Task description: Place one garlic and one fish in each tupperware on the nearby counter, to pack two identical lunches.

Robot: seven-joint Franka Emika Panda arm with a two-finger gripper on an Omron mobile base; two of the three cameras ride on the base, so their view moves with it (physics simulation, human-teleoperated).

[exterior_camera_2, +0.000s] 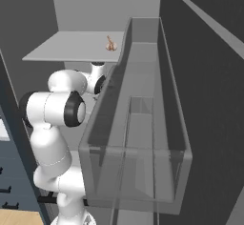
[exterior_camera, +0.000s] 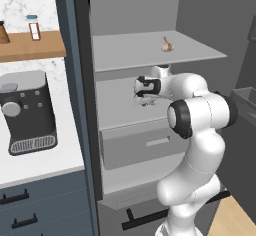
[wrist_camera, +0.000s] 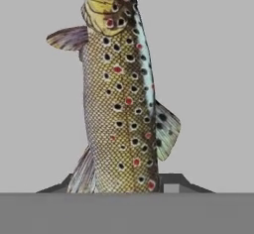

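Reaching into the open fridge, gripper [exterior_camera: 144,100] low over the spotted fish [wrist_camera: 121,99] on the middle shelf, fingertips straddling its tail toward 6 o'clock; grip state cannot be told; garlic [exterior_camera: 167,45] one shelf up.

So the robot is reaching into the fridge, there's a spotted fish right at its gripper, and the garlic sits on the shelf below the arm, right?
Not quite: the garlic sits on the shelf above the arm, as the left base view shows. The rest holds: the spotted fish lies right at the gripper.
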